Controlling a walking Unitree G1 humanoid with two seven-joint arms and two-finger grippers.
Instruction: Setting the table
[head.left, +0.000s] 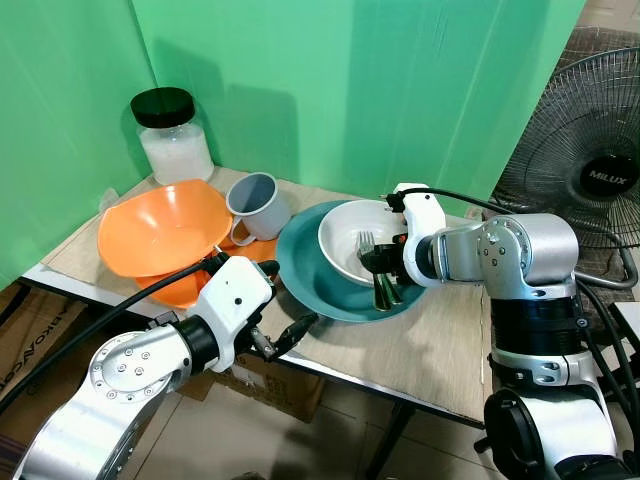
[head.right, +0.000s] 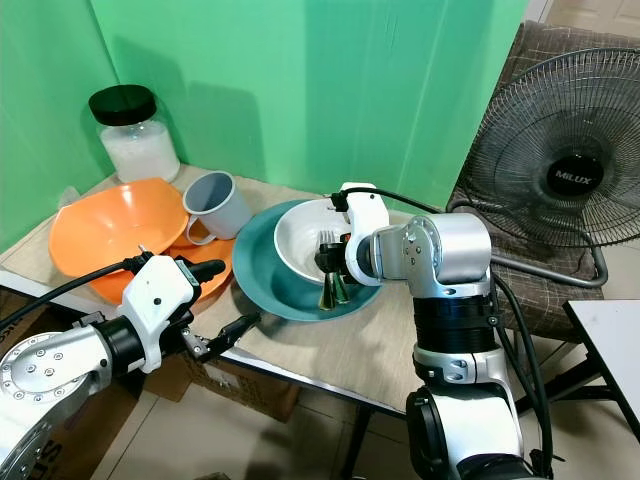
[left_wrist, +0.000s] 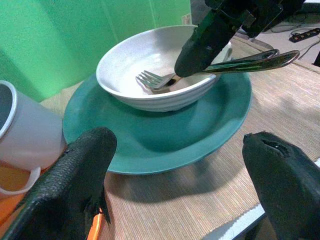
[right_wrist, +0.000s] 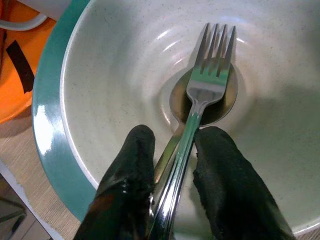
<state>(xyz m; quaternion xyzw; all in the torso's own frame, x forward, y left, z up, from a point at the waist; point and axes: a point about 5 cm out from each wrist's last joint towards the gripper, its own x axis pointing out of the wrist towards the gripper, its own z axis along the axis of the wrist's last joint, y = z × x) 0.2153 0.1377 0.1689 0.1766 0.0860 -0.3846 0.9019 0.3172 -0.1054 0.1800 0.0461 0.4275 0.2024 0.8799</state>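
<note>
A white bowl (head.left: 345, 235) sits on a teal plate (head.left: 305, 275) in the middle of the wooden table (head.left: 400, 345). Inside the bowl a fork (right_wrist: 210, 85) lies on top of a spoon (right_wrist: 180, 97), their handles sticking out over the rim toward me. My right gripper (right_wrist: 172, 150) reaches in from the right and is shut on both handles together. My left gripper (head.left: 285, 325) hovers at the table's front edge, open and empty, its fingers (left_wrist: 85, 170) pointing at the teal plate from a short way off.
To the left of the plate are an orange bowl (head.left: 165, 225) on an orange dish, a grey mug (head.left: 255, 205) and a black-lidded jar (head.left: 172, 135). A green backdrop closes off the back. A fan (head.left: 590, 160) stands at right, and a cardboard box (head.left: 270, 380) under the table.
</note>
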